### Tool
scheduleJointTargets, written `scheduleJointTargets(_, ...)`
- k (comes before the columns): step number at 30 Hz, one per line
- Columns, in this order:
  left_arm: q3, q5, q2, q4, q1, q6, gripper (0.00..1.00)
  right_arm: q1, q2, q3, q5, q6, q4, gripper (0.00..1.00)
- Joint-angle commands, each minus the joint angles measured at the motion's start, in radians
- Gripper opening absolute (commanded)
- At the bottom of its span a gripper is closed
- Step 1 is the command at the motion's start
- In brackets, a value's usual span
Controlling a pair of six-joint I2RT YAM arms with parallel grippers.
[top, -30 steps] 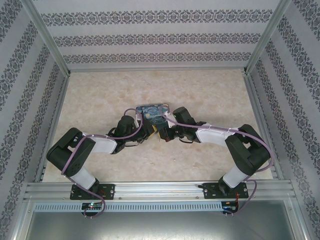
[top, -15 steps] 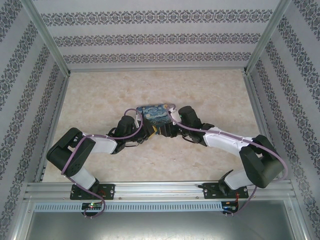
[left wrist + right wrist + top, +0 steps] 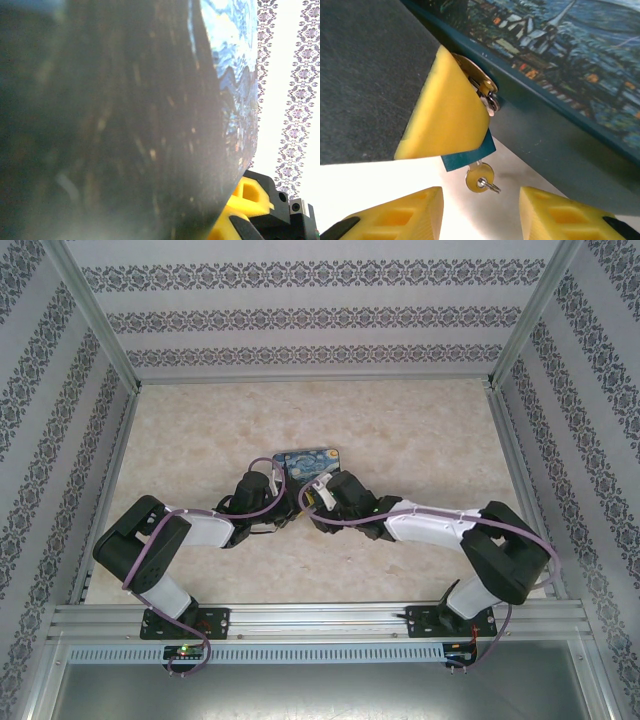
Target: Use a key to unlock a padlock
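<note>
Evidently the step in hand is taking hold of the key so it can be worked in the lock. The box (image 3: 308,462) sits mid-table, just beyond both wrists, its night-sky face (image 3: 580,45) turned up and its dark side (image 3: 115,125) pressed close to the left wrist camera. The left gripper (image 3: 292,488) is clamped on the padlock; one of its yellow fingers (image 3: 445,120) lies against the dark edge. From under that finger the padlock (image 3: 469,156) pokes out by its blue end, with the key sticking out of it by a round brass head with a small ring.

The right gripper (image 3: 481,201) hovers near the head with its jaws apart, one pad on each side and neither touching. My judgement is that the next move calls for a short advance, a firm pinch on the brass head, then a twist while the left arm braces the block.

As for what sits inside what, the key's blade is in the padlock's keyway.
</note>
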Motion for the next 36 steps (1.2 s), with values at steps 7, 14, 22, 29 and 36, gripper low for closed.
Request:
scheduleJointTargets(7,0.021,0.04,-0.019,-0.002,-0.003,0.012,0.0,0.023,0.071,0.075,0.089,-0.046,-0.012,0.41)
scheduleJointTargets(14,0.019,0.048,-0.012,0.008,-0.002,0.012,0.0,0.019,0.106,0.118,0.083,-0.034,-0.015,0.13)
scheduleJointTargets(22,0.014,0.052,-0.005,0.013,-0.003,0.017,0.0,-0.119,0.045,0.082,-0.333,0.13,0.081,0.0)
scheduleJointTargets(29,0.011,0.051,0.012,0.026,-0.004,0.018,0.0,-0.232,0.104,0.086,-0.781,0.357,0.264,0.0)
scheduleJointTargets(36,0.008,0.044,0.013,0.019,-0.003,0.021,0.0,-0.25,0.089,0.073,-0.74,0.366,0.246,0.2)
